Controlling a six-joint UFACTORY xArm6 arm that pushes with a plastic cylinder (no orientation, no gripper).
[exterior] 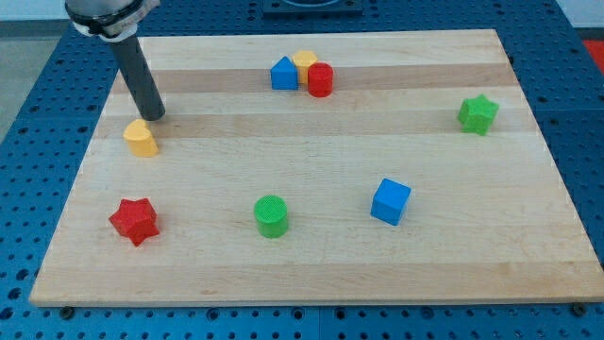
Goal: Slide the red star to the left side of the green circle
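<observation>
Red star, ridged and matte, sits well below my tip toward the view's bottom and a touch left, with the ribbed green circle off to the tip's lower right. Dark and smooth, the rod carries no jaws, and my tip stands just above the yellow block, apparently touching its upper edge, though contact is hard to judge. Pale wooden board underneath, grain running across; blue cube lies farther right.
</observation>
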